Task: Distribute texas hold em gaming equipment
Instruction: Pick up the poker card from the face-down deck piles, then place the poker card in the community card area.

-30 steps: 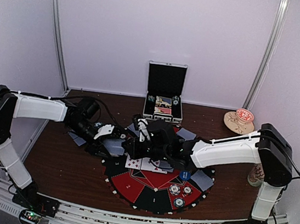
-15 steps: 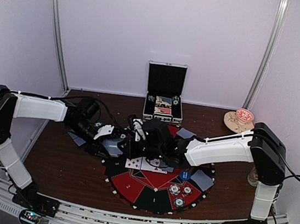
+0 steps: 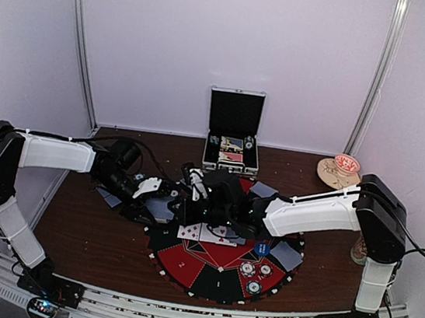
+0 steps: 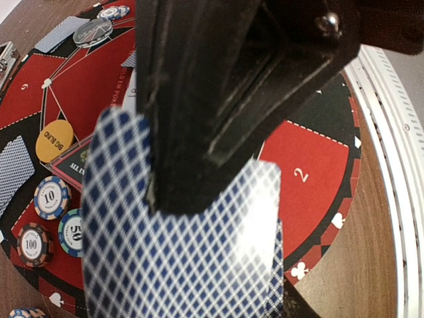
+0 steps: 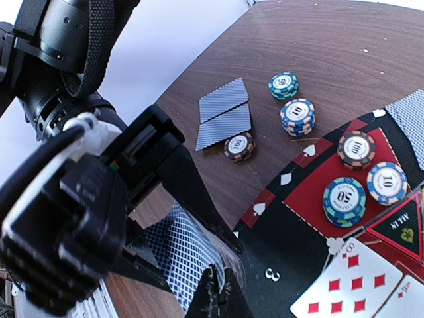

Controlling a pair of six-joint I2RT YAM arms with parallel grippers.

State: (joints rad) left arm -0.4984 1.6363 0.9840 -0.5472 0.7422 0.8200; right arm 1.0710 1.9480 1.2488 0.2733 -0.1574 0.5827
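Observation:
My left gripper point(image 3: 162, 199) is shut on a deck of blue-backed playing cards point(image 4: 179, 258), held just above the left edge of the round red-and-black poker mat point(image 3: 217, 273). My right gripper point(image 5: 222, 291) has reached across to it. Its fingertips are pinched together on the fanned near edge of the deck point(image 5: 182, 255), on a card. Several poker chips point(image 5: 344, 199) and two face-down cards point(image 5: 225, 116) lie beyond. An orange marker disc point(image 4: 54, 140) sits on the mat. Face-up cards point(image 3: 209, 233) lie at the mat's centre.
An open metal case point(image 3: 231, 152) stands at the back of the table. At back right sits a tan dish point(image 3: 339, 172), and a mug point(image 3: 363, 249) stands behind the right arm. More chips point(image 3: 252, 272) and a blue marker point(image 3: 262, 249) lie on the mat's right side.
The right gripper has stayed at the deck in the left gripper and closed on its edge. The left arm has held still.

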